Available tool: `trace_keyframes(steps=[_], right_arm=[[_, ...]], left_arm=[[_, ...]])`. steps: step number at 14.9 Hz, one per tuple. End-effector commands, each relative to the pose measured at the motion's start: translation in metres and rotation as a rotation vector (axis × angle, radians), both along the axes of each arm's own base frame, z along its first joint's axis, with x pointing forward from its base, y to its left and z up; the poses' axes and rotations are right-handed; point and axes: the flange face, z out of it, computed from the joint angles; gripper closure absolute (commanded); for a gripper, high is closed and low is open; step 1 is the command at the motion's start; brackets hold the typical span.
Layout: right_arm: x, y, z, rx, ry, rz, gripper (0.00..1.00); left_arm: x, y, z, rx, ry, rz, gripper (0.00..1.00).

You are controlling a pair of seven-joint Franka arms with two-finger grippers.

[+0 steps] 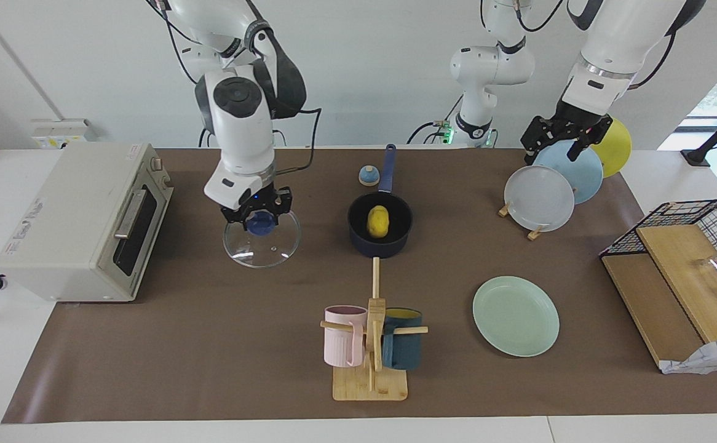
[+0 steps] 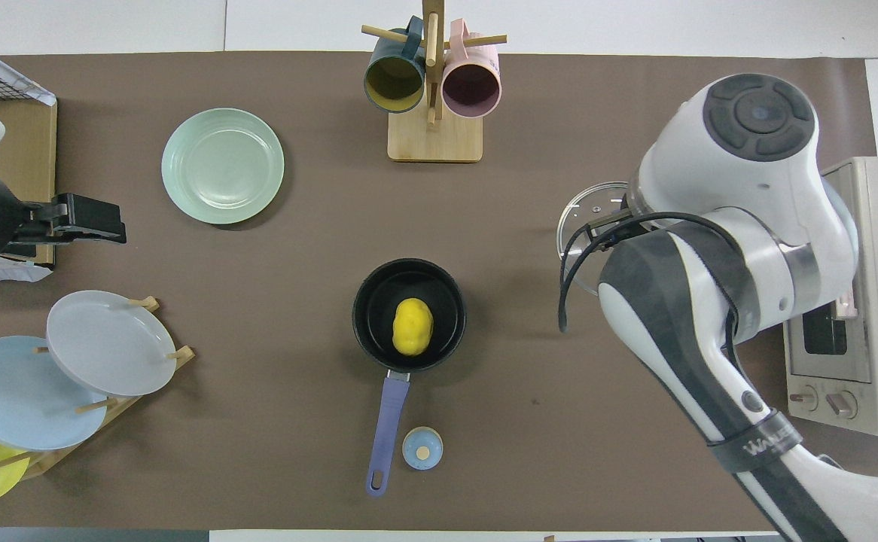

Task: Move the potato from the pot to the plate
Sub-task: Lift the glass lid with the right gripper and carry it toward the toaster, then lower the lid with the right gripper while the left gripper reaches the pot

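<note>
The yellow potato (image 1: 378,221) lies in the dark navy pot (image 1: 380,247) at the middle of the mat, uncovered; its blue handle points toward the robots. In the overhead view the potato (image 2: 412,325) sits in the pot's (image 2: 367,301) black inside. The mint-green plate (image 1: 516,315) lies empty, farther from the robots and toward the left arm's end; it also shows from overhead (image 2: 222,165). My right gripper (image 1: 261,223) is shut on the blue knob of a glass lid (image 1: 261,249), held low over the mat beside the toaster oven. My left gripper (image 1: 564,138) is open and waits high near the plate rack.
A toaster oven (image 1: 82,221) stands at the right arm's end. A mug rack (image 1: 371,344) with a pink and a teal mug stands farther out than the pot. A small blue round thing (image 1: 368,176) lies beside the pot's handle. A plate rack (image 1: 540,198) and a wire basket (image 1: 678,246) stand at the left arm's end.
</note>
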Motion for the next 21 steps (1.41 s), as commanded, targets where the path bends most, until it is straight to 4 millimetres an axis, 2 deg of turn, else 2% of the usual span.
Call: trace_keyframes(steps=[1, 2, 4, 5, 6, 8, 10, 11, 12, 13, 14, 15, 16, 18, 21], right_arm=[[-0.016, -0.067, -0.027, 0.044, -0.022, 0.062, 1.00], [-0.022, -0.082, -0.038, 0.044, -0.031, 0.085, 1.00], [-0.038, -0.107, -0.062, 0.040, -0.060, 0.101, 1.00], [-0.045, -0.112, -0.071, 0.038, -0.074, 0.111, 1.00], [-0.050, -0.113, -0.077, 0.039, -0.082, 0.109, 1.00], [-0.053, -0.132, -0.089, 0.051, -0.066, 0.067, 1.00], [-0.060, -0.132, -0.104, 0.065, -0.072, 0.056, 0.99], [-0.064, -0.133, -0.110, 0.064, -0.093, 0.060, 0.96], [-0.065, -0.131, -0.112, 0.065, -0.110, 0.069, 0.88], [-0.066, -0.131, -0.112, 0.064, -0.111, 0.069, 0.75], [-0.068, -0.132, -0.116, 0.064, -0.107, 0.067, 0.58], [-0.068, -0.132, -0.116, 0.064, -0.107, 0.064, 0.28], [-0.068, -0.131, -0.116, 0.064, -0.107, 0.060, 0.00], [-0.065, -0.130, -0.112, 0.065, -0.112, 0.063, 0.00], [-0.053, -0.130, -0.097, 0.067, -0.106, 0.063, 0.00]], left_arm=[[-0.014, -0.010, -0.003, -0.006, -0.012, -0.003, 0.00], [-0.019, -0.029, -0.005, -0.007, -0.013, -0.039, 0.00], [-0.018, -0.038, -0.006, -0.017, -0.042, -0.060, 0.00], [-0.022, -0.055, -0.015, -0.043, -0.030, -0.087, 0.00], [-0.023, -0.076, -0.023, -0.063, -0.040, -0.112, 0.00], [-0.034, -0.122, -0.049, -0.076, -0.052, -0.137, 0.00], [-0.048, -0.168, -0.079, -0.087, -0.047, -0.117, 0.00], [-0.055, -0.186, -0.088, -0.094, -0.053, -0.120, 0.00], [-0.060, -0.202, -0.097, -0.099, -0.051, -0.115, 0.00], [-0.066, -0.228, -0.118, -0.091, -0.024, -0.116, 0.00], [-0.073, -0.251, -0.135, -0.091, -0.014, -0.125, 0.00], [-0.076, -0.270, -0.157, -0.086, -0.002, -0.137, 0.00], [-0.077, -0.280, -0.171, -0.082, 0.005, -0.148, 0.00], [-0.076, -0.285, -0.193, -0.066, 0.029, -0.164, 0.00], [-0.088, -0.285, -0.218, -0.043, 0.054, -0.237, 0.00]])
